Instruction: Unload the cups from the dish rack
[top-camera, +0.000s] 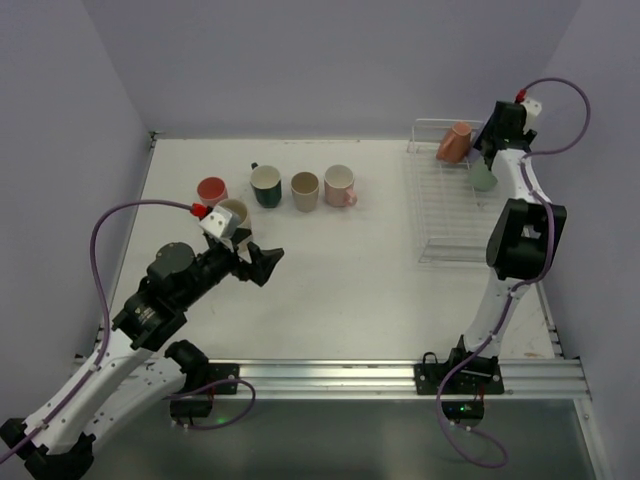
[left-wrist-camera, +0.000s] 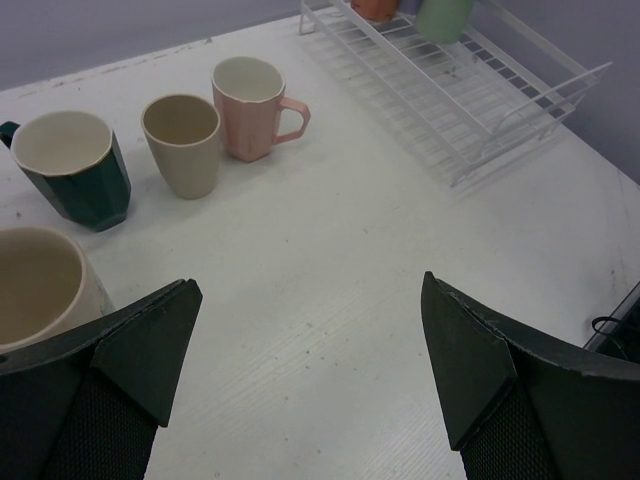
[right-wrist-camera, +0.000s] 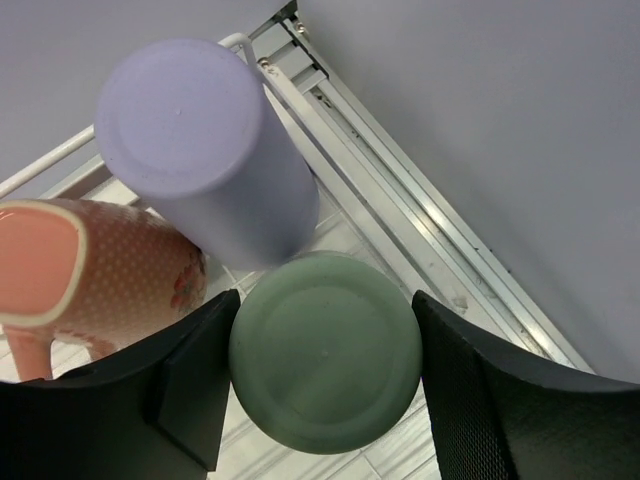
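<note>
White table (top-camera: 350, 280), overhead view: we record five cups standing outside the dish rack (top-camera: 450, 225): red cup (top-camera: 212, 188), cream cup (top-camera: 233, 213), dark green cup (top-camera: 266, 185), tan cup (top-camera: 305, 190), pink cup (top-camera: 340, 185). A salmon cup (top-camera: 454, 142) sits at the rack's far end.

Left wrist view: left claw (left-wrist-camera: 300, 370) spread wide, holding nothing.

Right wrist view: right claw (right-wrist-camera: 325, 400) closely flanks the upturned light green cup (right-wrist-camera: 325, 350), lavender cup (right-wrist-camera: 200, 160) touching it. We cannot tell whether the fingers (right-wrist-camera: 190, 390) press.
</note>
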